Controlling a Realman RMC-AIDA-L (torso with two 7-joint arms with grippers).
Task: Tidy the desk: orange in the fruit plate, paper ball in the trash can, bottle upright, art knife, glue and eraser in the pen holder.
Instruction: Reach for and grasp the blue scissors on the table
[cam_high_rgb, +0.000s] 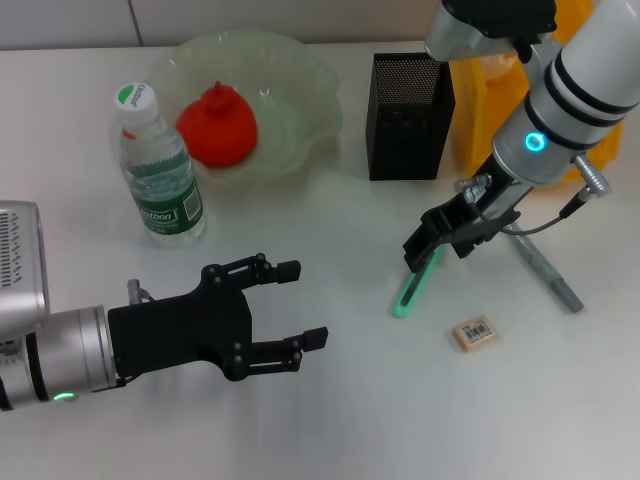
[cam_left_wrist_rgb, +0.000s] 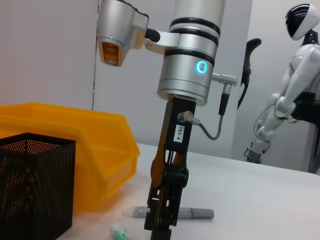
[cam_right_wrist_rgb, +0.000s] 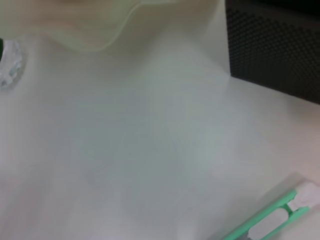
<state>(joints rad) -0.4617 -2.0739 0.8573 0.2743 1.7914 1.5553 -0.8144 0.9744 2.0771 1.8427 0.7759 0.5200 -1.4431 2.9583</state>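
Nearest me the left claw (cam_high_rgb: 300, 305) hangs spread and empty, while the right claw (cam_high_rgb: 432, 247) — closer, pinching nothing yet — hovers over the green art knife (cam_high_rgb: 414, 285) lying lengthwise toward the pen holder (cam_high_rgb: 408, 117).

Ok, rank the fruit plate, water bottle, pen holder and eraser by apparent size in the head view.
1. fruit plate
2. water bottle and pen holder: too alike to rank
3. eraser, clearly smallest

A robotics lab, with a white test table (cam_high_rgb: 330, 420).
White humanoid robot (cam_left_wrist_rgb: 290, 85) stands by a bare wall (yellow parts bin (cam_left_wrist_rgb: 75, 150) nearby).
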